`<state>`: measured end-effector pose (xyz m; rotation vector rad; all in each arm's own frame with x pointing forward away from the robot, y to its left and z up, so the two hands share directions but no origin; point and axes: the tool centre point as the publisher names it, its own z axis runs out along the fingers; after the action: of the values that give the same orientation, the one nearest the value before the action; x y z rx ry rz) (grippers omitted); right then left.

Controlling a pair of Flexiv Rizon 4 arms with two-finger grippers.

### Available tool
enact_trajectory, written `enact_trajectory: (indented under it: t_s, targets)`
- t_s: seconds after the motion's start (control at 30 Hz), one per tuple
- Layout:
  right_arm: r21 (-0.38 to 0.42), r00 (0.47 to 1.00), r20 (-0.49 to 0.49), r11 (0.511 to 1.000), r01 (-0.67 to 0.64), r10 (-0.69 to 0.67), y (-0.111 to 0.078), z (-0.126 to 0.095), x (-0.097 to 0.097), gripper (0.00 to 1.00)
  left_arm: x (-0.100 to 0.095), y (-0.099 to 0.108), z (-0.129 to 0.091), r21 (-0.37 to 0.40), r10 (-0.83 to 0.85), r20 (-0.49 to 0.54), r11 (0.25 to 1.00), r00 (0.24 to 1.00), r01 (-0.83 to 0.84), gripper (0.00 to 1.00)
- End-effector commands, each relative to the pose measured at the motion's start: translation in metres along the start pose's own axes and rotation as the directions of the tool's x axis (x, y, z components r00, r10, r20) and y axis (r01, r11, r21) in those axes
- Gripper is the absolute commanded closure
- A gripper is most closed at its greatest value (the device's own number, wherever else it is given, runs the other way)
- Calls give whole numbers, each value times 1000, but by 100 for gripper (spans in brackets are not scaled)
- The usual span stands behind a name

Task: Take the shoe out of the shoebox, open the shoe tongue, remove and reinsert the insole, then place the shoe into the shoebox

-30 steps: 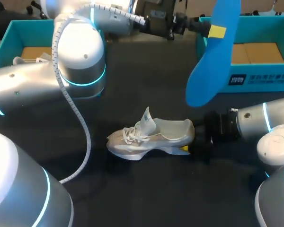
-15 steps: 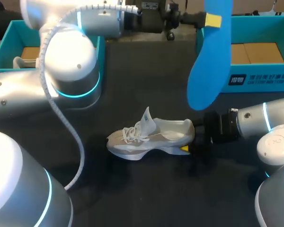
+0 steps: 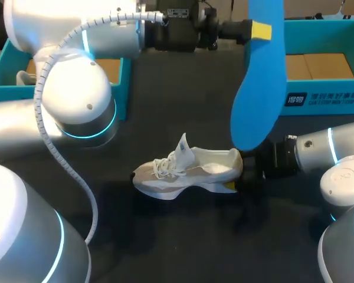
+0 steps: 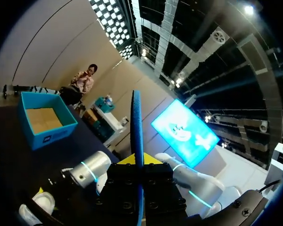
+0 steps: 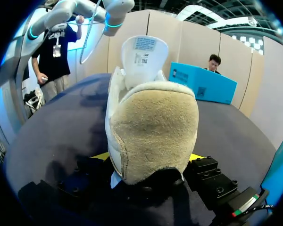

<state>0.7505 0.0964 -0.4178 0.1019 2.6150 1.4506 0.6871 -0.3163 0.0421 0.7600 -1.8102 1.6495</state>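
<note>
Your left arm [image 3: 76,35] has swung the blue insole [image 3: 256,88] nearer upright and higher than a second ago. Its toe end now hangs just above the heel of the shoe [image 3: 189,171]. The left jaws stay clamped on the insole's upper part. The shoe has not shifted: it stands on the counter [image 3: 177,236], tongue raised, with its heel clamped in the right jaws. Removal looks done, and I judge you are lining up to slide the insole back in.
</note>
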Motion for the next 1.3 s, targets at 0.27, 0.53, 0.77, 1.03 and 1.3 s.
enact_trajectory:
  t_s: [0.27,0.53,0.77,1.03,1.3]
  targets:
    - [8,1000,1,1000,-1,1,0,5,1,100,19,18,-35,1,-38,-79,999,996,38,100]
    - [8,1000,1,1000,-1,1,0,5,1,100,31,29,-55,12,-54,-150,998,987,56,100]
    - [8,1000,1,1000,-1,1,0,5,1,100,36,33,-67,22,-63,-178,997,982,69,100]
    - [8,1000,1,1000,-1,1,0,5,1,100,42,42,-81,13,-82,-207,996,975,87,100]
    - [8,1000,1,1000,-1,1,0,5,1,100,45,46,-88,27,-94,-223,994,970,103,100]
